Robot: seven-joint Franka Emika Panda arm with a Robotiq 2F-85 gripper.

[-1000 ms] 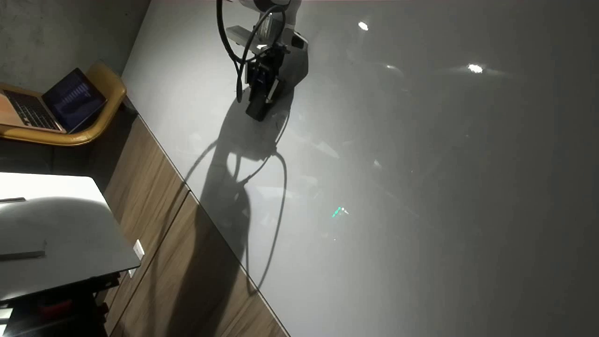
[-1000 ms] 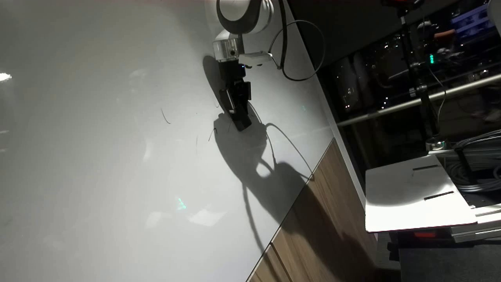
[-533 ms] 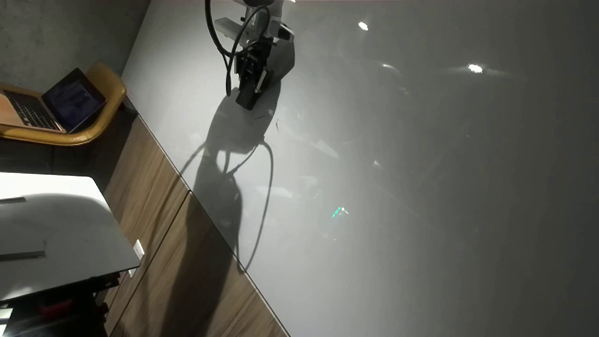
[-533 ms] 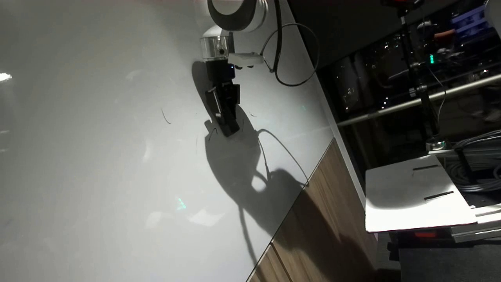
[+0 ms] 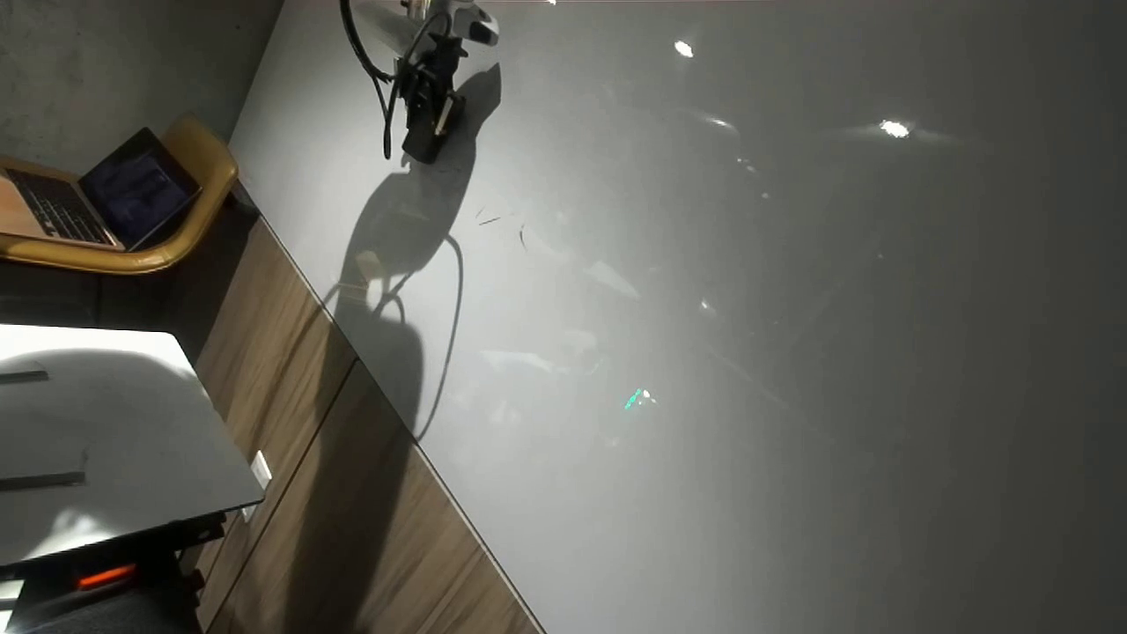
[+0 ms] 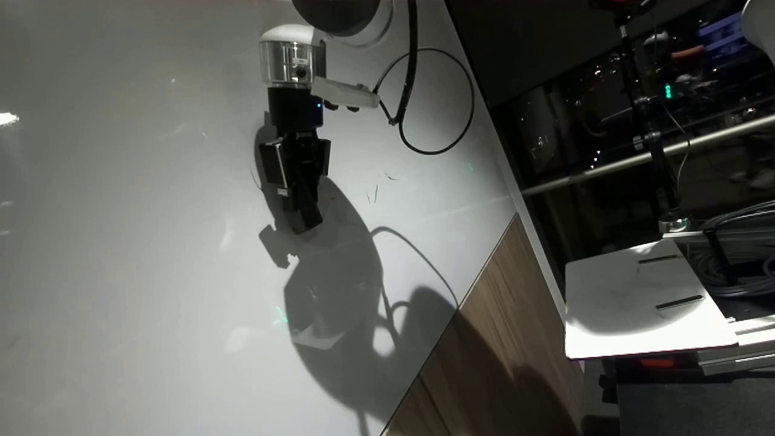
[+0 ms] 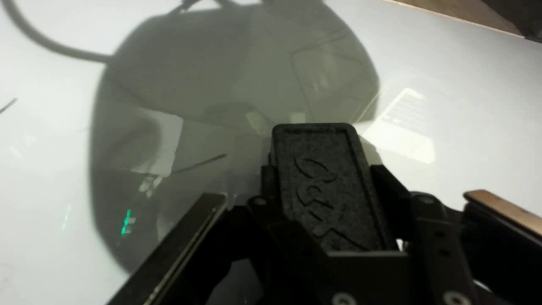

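Looping script runs along the face of the dark grey block (image 7: 328,186), though I cannot read the word with certainty; the end effector (image 7: 324,178) is clamped on the block's two sides, its free end jutting past the fingertips, over the glossy white surface (image 5: 748,458), contact unclear. In both exterior views the arm (image 6: 293,63) enters from the top edge, reaching down the frame. A laptop (image 5: 141,189), its screen too dim to read, stands open on a yellow chair (image 5: 211,167).
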